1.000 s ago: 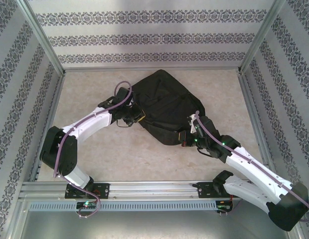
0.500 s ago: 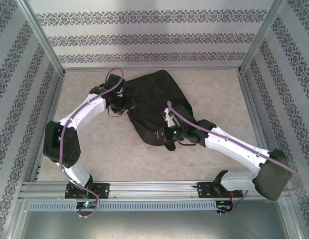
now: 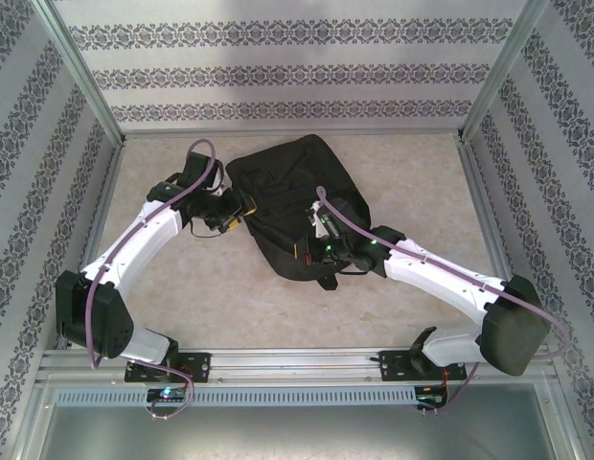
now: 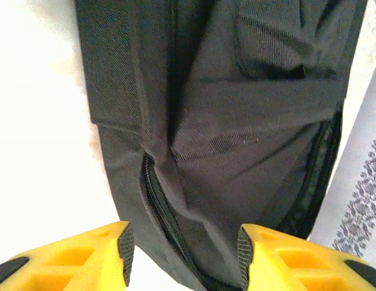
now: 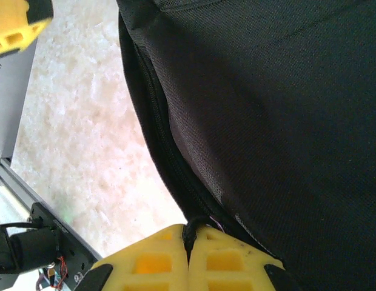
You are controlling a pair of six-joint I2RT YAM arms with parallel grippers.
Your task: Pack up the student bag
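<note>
Black woven-fabric student bag (image 3: 283, 187) lies rumpled on mottled beige table (image 3: 422, 182)

Black student bag (image 3: 287, 187); beige marbled table (image 3: 426, 182); grey-white walls (image 3: 278, 72), floral stripes.

Beige marbled worktop (image 3: 239, 307), bright even light. Back wall (image 3: 297, 67) at 12 o'clock, white paper with grey ornamental bands; same paper on side walls (image 3: 34, 144) at 9 and 3 o'clock. Metal posts (image 3: 81, 72) at far corners. Aluminium rail (image 3: 297, 362) at 6 o'clock, slotted strip (image 3: 278, 395) just below.
</note>
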